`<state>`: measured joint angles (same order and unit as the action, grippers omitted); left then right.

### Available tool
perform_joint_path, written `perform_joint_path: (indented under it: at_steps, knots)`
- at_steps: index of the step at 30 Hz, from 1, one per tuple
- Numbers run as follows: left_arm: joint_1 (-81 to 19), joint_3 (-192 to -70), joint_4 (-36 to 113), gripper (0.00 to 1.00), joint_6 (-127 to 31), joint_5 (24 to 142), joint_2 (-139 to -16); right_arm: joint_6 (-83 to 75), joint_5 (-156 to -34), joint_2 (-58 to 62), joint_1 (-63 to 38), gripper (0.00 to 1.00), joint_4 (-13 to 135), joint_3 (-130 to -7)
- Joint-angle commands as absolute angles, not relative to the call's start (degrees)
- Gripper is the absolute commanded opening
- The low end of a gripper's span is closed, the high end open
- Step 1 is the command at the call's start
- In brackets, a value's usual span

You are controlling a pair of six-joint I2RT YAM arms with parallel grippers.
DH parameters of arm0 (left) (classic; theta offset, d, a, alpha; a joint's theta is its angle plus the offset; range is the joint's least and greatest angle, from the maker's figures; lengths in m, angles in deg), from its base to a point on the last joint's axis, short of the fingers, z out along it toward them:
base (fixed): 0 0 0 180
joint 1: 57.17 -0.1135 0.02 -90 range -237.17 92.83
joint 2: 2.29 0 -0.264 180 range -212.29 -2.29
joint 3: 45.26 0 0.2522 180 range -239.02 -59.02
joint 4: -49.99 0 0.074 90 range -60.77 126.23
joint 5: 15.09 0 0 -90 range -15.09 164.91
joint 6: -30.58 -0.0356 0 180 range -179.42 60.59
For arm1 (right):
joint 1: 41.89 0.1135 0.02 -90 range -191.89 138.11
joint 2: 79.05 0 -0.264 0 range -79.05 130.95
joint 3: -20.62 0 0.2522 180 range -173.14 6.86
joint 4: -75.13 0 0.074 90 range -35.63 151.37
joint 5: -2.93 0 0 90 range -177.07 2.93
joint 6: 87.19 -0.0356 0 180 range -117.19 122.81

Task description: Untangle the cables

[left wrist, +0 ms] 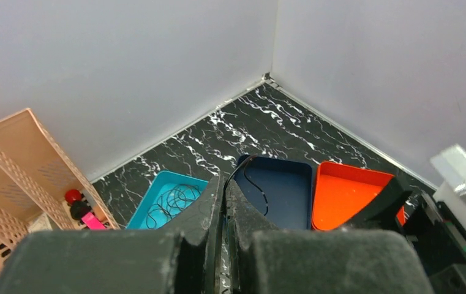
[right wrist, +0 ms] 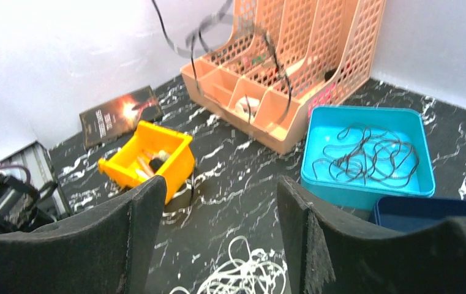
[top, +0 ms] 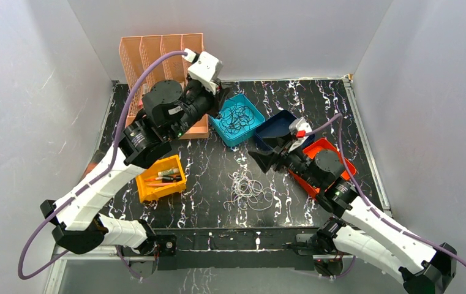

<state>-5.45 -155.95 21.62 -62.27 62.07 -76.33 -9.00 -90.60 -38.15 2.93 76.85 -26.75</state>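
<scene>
Black cables lie in loose loops in a teal bin; they also show in the right wrist view and the left wrist view. My left gripper hovers at that bin's left edge. In its own view it is shut on one black cable, which curls out over a navy bin. That strand hangs blurred in the right wrist view. A white cable tangle lies on the table. My right gripper is open and empty above and behind it.
A navy bin and a red bin sit right of the teal one. A yellow bin with small items stands front left. A peach file organizer stands at the back left. A dark book lies by the left wall.
</scene>
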Motion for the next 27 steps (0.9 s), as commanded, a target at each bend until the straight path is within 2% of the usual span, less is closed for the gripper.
perform_joint_path:
  at_steps: [1,8,27]
  knots:
    - [-5.4,-154.8,20.5,0.00,-59.7,64.8,-74.1,-10.3,-87.4,-37.0,3.1,0.74,85.7,-31.0]
    - [-5.4,-152.7,19.3,0.00,-58.0,66.5,-73.6,-16.5,-80.6,-36.7,3.1,0.72,95.0,-30.2]
    - [-5.4,-152.5,17.9,0.00,-56.3,72.4,-75.0,-18.3,-79.4,-24.2,3.1,0.68,105.8,-34.7]
